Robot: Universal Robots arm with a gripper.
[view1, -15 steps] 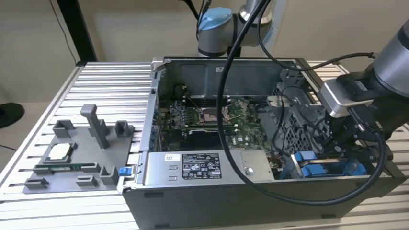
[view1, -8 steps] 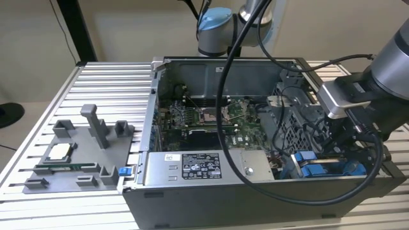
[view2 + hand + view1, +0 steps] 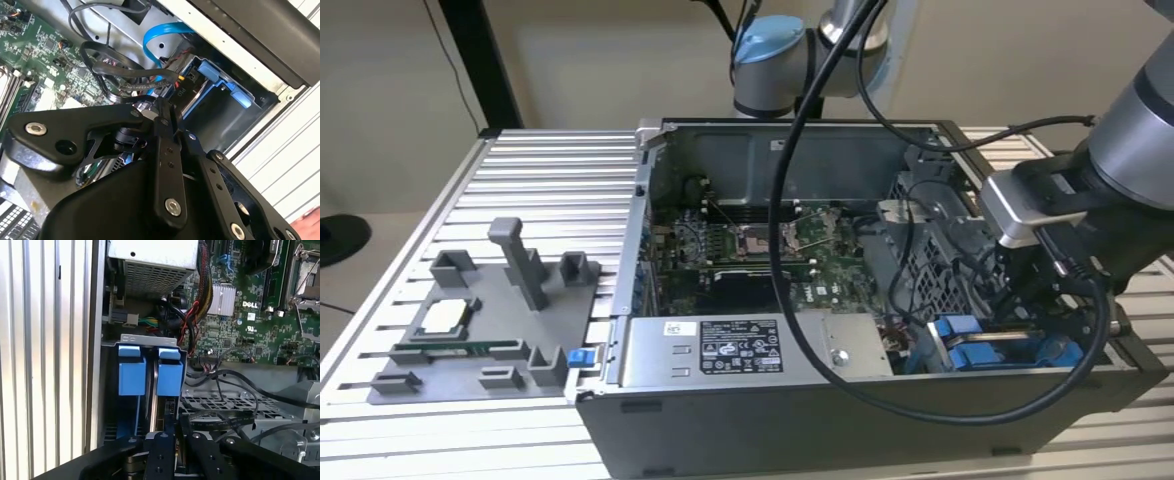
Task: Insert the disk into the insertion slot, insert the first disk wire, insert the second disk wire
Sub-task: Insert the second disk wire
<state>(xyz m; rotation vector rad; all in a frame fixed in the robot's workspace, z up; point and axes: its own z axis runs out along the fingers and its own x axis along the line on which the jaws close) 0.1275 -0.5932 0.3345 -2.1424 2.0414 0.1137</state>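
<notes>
Hovering at the disk (image 3: pixel 150 385) in its insertion slot (image 3: pixel 112 390), the gripper (image 3: pixel 175 432) looks pinched together on a thin, floppy black wire (image 3: pixel 125 80), best held near the plug.

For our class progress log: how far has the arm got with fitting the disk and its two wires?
Done, apparently: the disk sits in the insertion slot, its blue frame showing. In hand: the gripper hangs at the disk's edge among loose black wires. Left: neither disk wire can be confirmed plugged in.
</notes>
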